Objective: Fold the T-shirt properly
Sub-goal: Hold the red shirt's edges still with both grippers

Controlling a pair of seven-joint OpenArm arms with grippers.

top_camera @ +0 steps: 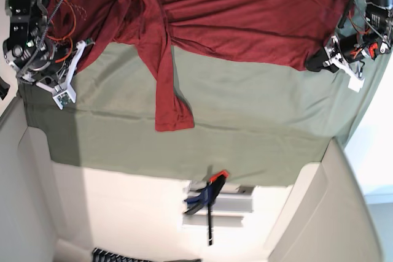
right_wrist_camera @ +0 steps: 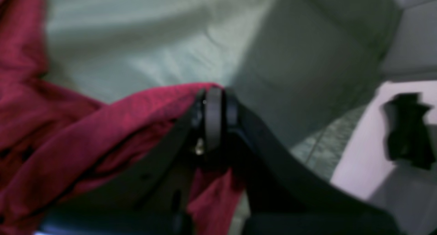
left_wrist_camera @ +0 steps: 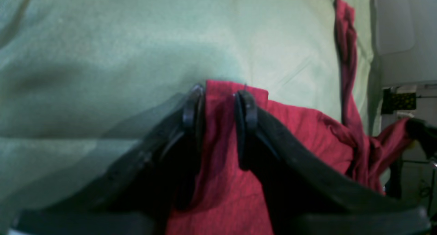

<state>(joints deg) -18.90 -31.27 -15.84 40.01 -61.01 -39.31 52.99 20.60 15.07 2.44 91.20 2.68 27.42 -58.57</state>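
- T-shirt [top_camera: 245,10], dark red, lay spread across the far part of the counter, on a green cloth [top_camera: 245,127].
- One sleeve [top_camera: 164,84] trailed from the shirt body toward the middle of the cloth and ended in a flat, squared hem.
- Left fingers [left_wrist_camera: 218,103] pinched a fold of the shirt's edge. Red fabric filled the narrow gap between them and ran back under the arm.
- Right fingers [right_wrist_camera: 213,103] were pressed together on the opposite edge of the shirt, with red fabric bunched at their tips.
- In the base view, the two arms stood at opposite ends of the shirt's near edge, well apart.
- Beyond the cloth's near edge, a hand clamp [top_camera: 206,196] with an orange tip rested on a pale surface, clear of the shirt.
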